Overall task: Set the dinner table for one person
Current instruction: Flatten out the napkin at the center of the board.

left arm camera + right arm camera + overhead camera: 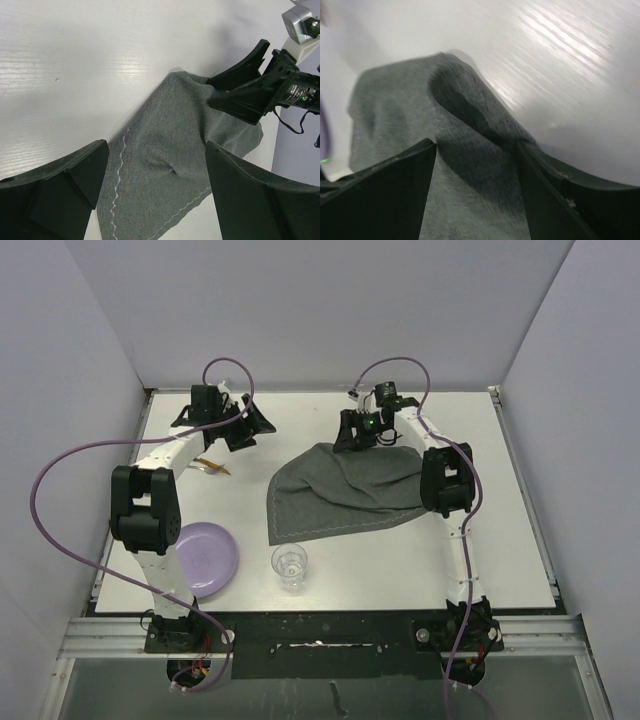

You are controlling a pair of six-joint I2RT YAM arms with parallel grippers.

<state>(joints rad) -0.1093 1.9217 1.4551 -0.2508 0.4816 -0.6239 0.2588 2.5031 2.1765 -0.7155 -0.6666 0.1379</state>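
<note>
On the white dinner table a dark grey cloth placemat lies rumpled, its far corner lifted into a fold. My right gripper is down at that far corner. In the right wrist view its jaws stand open on either side of the raised fold of the placemat. My left gripper hangs open to the left of the cloth and holds nothing. In the left wrist view the placemat shows between the left gripper's fingers, and the right gripper is at its far edge.
A lilac plate sits near the front left beside the left arm. A clear glass stands just in front of the placemat. A small golden utensil lies under the left arm. White walls close off the back and both sides.
</note>
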